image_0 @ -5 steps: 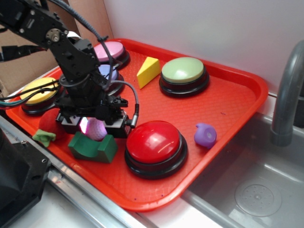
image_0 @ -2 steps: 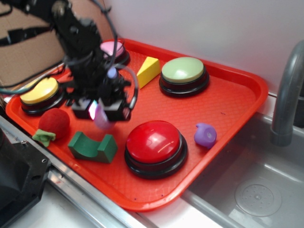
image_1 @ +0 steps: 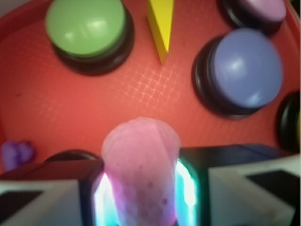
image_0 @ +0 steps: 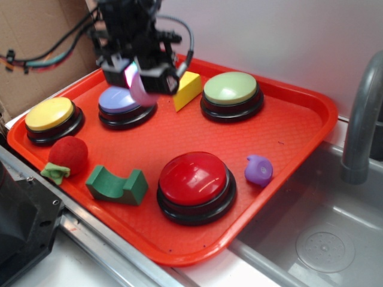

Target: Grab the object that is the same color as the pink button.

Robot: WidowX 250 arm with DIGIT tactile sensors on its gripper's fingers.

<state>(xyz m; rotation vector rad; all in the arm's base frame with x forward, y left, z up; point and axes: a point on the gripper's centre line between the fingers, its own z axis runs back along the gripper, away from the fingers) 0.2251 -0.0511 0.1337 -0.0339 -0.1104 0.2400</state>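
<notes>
Gripping the small pink ball (image_0: 141,91) between its two black-and-white fingers (image_1: 56,200), the end effector (image_0: 142,76) is hovering above the red plastic tray (image_0: 287,128), over its back-left part. In the wrist view the ball (image_1: 140,174) is looking soft and slightly pitted, squeezed tall between glowing pads, though motion blur is hiding any finer surface pattern. Below it, the tray's floor is showing a fine cross-hatched texture. The lavender-blue domed button with a black base (image_0: 122,103) is sitting off to one side of the ball; the pale pink domed button (image_1: 261,8) is peeking in at the wrist view's top edge, and the arm is hiding it in the exterior view. A yellow wedge block (image_0: 188,89) is lying beside the smooth green domed button (image_0: 231,92). Open tray floor is stretching through the middle, between these and the large glossy red button (image_0: 194,182) nearer the front rim.
</notes>
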